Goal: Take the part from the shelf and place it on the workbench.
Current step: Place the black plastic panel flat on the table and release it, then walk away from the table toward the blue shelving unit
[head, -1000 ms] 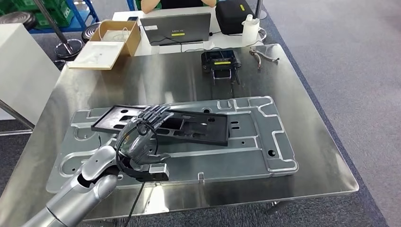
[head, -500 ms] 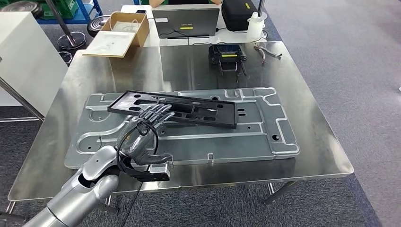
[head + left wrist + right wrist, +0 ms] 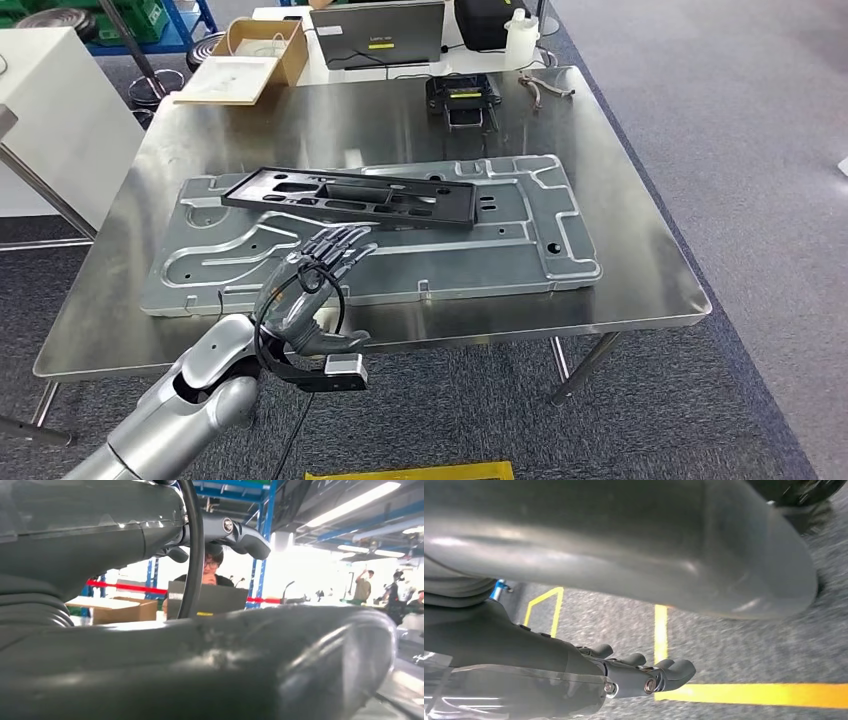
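Change: since a second ago the left hand [image 3: 310, 290] has come back off the black part [image 3: 350, 196] toward the desk's near edge, and the whole scene sits farther off in the head view, so the camera has moved too.
Part: long black frame with cut-out windows, lying across the far half of the grey metal plate [image 3: 520, 240], its left end raised a little, apart from the hand.
Plate: large stamped sheet with raised ribs and holes, flat on the steel desk [image 3: 640, 270] and covering most of its middle.
Left hand: released, holding nothing, fingers [image 3: 345, 243] stretched forward and slightly spread over the plate's near edge, thumb out to the side; a black cable loops round the wrist above a small grey camera block.
Right hand: in the right wrist view its dark fingers [image 3: 659, 672] are stretched out, slightly bent, above grey carpet with yellow floor lines [image 3: 774, 692], nothing between them; it is not clenched.
Far edge of desk: a black controller [image 3: 458, 99] with a yellow label, a metal tool [image 3: 545, 88] beside it, an open cardboard box [image 3: 250, 55] at the left corner.
Beyond the desk: a grey laptop [image 3: 378, 34], a white bottle [image 3: 517, 43], and in the left wrist view a person [image 3: 212, 567] seated behind the laptop.
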`<act>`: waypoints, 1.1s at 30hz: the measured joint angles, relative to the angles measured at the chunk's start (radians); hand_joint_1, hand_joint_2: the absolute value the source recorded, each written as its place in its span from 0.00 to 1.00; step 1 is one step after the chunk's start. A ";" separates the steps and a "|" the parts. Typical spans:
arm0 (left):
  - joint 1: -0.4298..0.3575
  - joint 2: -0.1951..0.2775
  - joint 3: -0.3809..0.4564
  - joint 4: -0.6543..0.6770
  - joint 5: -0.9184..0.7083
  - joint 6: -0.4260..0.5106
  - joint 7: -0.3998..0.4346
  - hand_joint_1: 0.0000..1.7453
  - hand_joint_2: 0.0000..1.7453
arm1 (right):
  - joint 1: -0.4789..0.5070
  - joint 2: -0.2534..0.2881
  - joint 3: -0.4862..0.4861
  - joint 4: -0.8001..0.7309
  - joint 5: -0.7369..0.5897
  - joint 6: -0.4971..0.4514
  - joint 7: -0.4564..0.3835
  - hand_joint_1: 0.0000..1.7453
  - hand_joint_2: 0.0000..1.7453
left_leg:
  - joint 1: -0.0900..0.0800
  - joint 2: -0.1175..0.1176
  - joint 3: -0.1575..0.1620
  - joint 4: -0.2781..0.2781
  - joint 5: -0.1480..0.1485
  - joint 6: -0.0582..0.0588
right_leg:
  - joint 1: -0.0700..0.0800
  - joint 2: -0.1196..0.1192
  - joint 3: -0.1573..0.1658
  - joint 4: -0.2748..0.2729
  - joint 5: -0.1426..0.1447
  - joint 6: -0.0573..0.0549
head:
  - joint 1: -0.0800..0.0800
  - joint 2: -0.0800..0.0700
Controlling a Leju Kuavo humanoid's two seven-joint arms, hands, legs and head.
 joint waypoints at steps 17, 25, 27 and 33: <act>-0.005 0.005 0.004 -0.003 0.007 0.001 0.000 0.00 0.00 | 0.000 0.005 0.009 0.000 0.001 0.001 -0.002 0.00 0.00 | -0.005 0.008 0.137 -0.247 0.131 0.063 | -0.005 0.004 -0.161 0.291 -0.109 0.069 | 0.000 0.000; -0.003 0.018 0.010 -0.003 0.014 0.004 -0.003 0.00 0.00 | -0.003 0.008 0.013 -0.001 0.002 -0.001 0.004 0.00 0.00 | -0.005 0.009 0.064 -0.222 0.195 0.024 | 0.001 0.006 0.066 -0.001 -0.062 0.040 | 0.000 0.000; 0.000 0.028 0.012 -0.002 0.018 0.004 -0.006 0.00 0.00 | -0.005 0.012 0.016 -0.001 0.002 -0.002 0.005 0.00 0.00 | -0.003 0.005 0.048 -0.202 0.165 0.013 | -0.004 0.001 0.048 -0.009 -0.037 0.024 | 0.000 0.000; 0.009 0.053 0.019 -0.002 0.023 0.006 -0.009 0.00 0.00 | -0.007 0.019 0.018 -0.001 0.004 -0.002 0.004 0.00 0.00 | 0.007 0.003 0.022 0.068 0.001 -0.010 | -0.007 -0.005 -0.048 -0.003 0.038 0.016 | 0.000 0.000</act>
